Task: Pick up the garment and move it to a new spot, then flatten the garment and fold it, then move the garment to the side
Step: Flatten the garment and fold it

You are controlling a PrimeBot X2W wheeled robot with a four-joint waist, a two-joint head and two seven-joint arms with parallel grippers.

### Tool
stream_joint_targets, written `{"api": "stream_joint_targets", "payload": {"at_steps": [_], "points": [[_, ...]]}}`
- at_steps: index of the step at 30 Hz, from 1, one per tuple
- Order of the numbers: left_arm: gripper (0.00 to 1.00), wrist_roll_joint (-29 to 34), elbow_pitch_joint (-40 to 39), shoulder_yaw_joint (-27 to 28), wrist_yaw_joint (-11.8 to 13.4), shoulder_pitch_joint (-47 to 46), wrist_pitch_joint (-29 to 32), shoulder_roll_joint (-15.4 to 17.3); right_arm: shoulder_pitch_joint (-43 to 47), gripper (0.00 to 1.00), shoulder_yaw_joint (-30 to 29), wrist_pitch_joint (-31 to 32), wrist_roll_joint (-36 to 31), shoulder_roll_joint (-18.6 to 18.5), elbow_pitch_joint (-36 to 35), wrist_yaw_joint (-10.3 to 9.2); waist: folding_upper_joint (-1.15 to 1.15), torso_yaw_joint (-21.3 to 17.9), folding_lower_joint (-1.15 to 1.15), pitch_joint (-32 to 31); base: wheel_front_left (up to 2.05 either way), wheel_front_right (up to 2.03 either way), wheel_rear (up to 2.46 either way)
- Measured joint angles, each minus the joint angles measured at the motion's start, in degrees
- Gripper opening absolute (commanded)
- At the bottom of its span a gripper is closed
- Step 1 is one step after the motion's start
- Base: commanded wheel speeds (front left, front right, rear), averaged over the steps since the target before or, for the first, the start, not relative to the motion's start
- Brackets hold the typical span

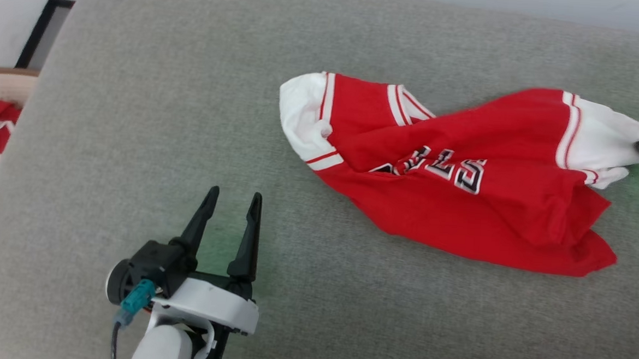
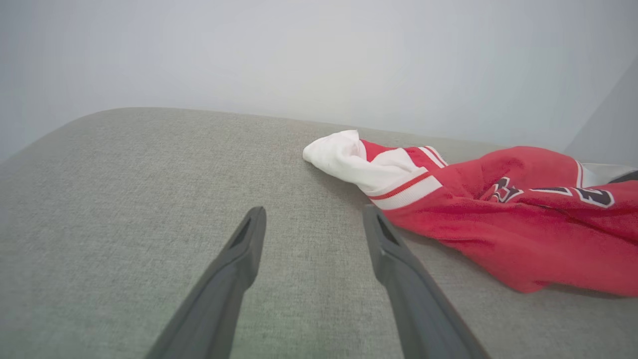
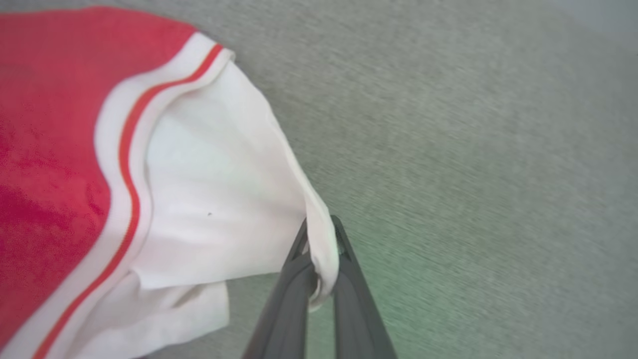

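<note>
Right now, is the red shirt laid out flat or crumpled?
Crumpled. The garment lies twisted on the grey cushion, its lettering broken by folds, one white sleeve pinched by the fingers of the right gripper.

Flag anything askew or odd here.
The garment lies bunched and twisted on the grey cushion, its lettering creased over. One white sleeve is stretched out, pinched in the shut right gripper. No damage shows.
</note>
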Motion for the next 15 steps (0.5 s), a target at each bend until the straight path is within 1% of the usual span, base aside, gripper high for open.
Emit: {"api": "stream_joint_targets", "payload": {"at_steps": [3,7,11,13,15], "points": [[1.0,0.48,-0.33,0.56,-0.16,0.36,0.0,-0.01,0.12,0.0,-0.79,-0.87,1.21,-2.33,0.02,0.0,0.0,-1.08,0.0,-0.39,0.0,0.0,0.0],[1.0,0.88,-0.65,0.92,-0.43,0.78,0.0,0.01,1.1,0.0,-1.85,-1.55,2.27,-4.44,0.47,0.0,0.0,-2.23,0.0,-0.74,0.0,0.0,0.0],[1.0,1.21,-0.73,1.24,-0.44,0.9,0.0,0.22,1.44,0.0,-1.92,-2.6,1.54,-6.62,1.55,0.0,0.0,-2.83,0.0,-0.98,0.0,0.0,0.0],[1.0,1.37,-0.7,1.3,-0.51,0.9,0.0,0.4,1.5,0.0,-2.37,-3.96,1.1,-7.42,2.91,0.0,0.0,-2.94,0.0,-1.12,0.0,0.0,0.0],[1.0,1.56,-0.53,1.27,-0.51,0.9,0.0,0.64,1.86,0.0,-2.72,-5.84,0.55,-7.38,3.86,0.0,0.0,-3.03,0.0,-1.33,0.0,0.0,0.0]]}}
